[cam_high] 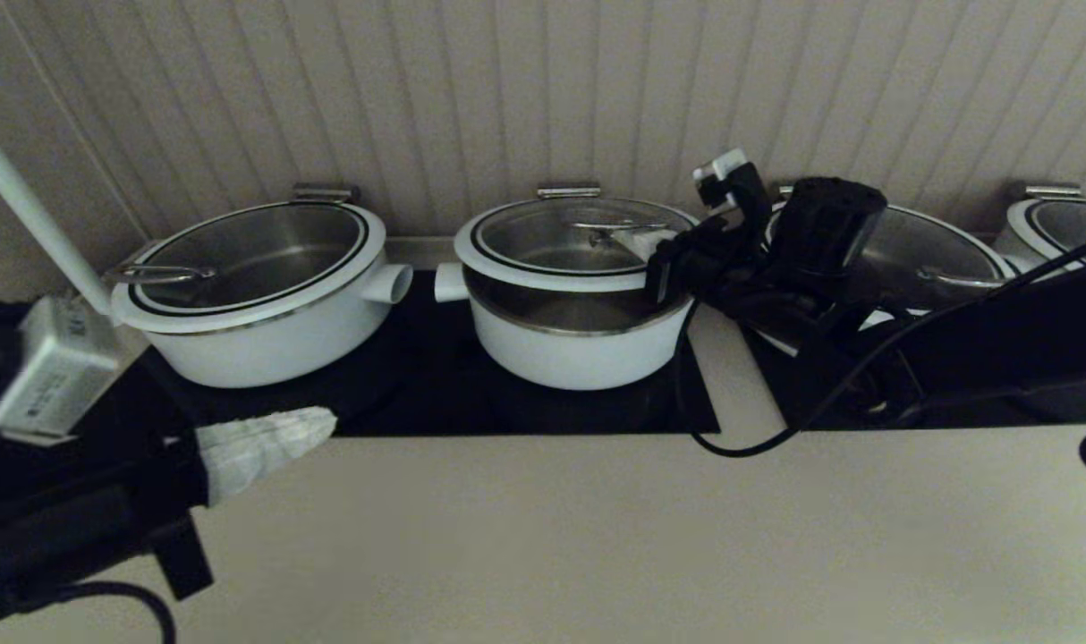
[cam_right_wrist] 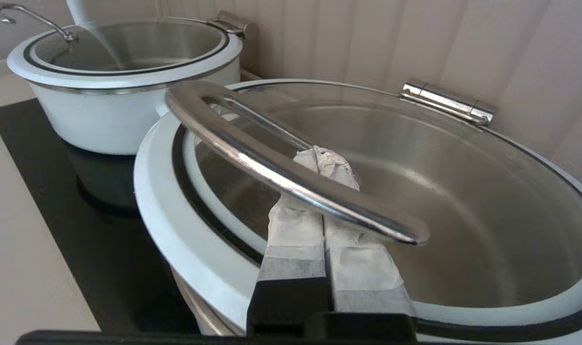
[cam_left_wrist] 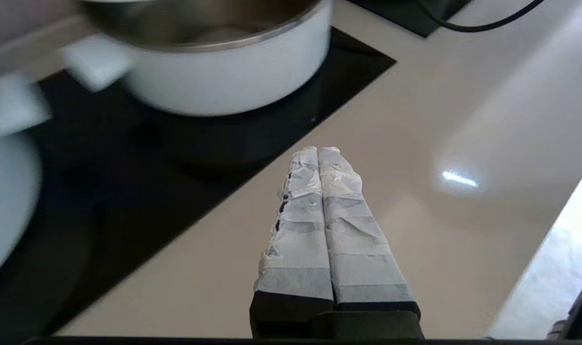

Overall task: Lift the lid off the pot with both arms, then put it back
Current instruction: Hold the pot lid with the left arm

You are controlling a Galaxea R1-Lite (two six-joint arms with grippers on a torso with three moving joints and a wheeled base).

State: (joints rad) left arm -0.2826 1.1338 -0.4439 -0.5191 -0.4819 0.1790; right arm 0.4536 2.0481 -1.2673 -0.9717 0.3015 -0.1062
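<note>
Lid point(cam_high: 552, 237) of glass, white-rimmed with a thin black ring, was seen held above the middle pot point(cam_high: 579, 353), so that a band of the pot's steel lining was exposed below the lid's front edge. At the back, the lid lay close to a small steel hinge point(cam_high: 568, 190) by the wall; whether it was joined there could not be told. The pot was stood on a black hob panel point(cam_high: 400, 385) set into the pale desk point(cam_high: 597, 537).

The right gripper point(cam_right_wrist: 327, 165) was reached in from the right and passed beneath the curved steel handle point(cam_right_wrist: 272, 163) of the lid. Its taped jaws were pressed fully together with nothing gripped between them, and the bar was laid across their upper side.

The left gripper point(cam_left_wrist: 318, 153) was held low at the near left, above the desk just beside the hob's front edge and well apart from the pot. Its jaws were likewise closed tight and empty.

A wider lidded pot point(cam_high: 257, 340) was placed to the left on the same hob, and another point(cam_high: 937, 250) was partly hidden behind the right arm.
</note>
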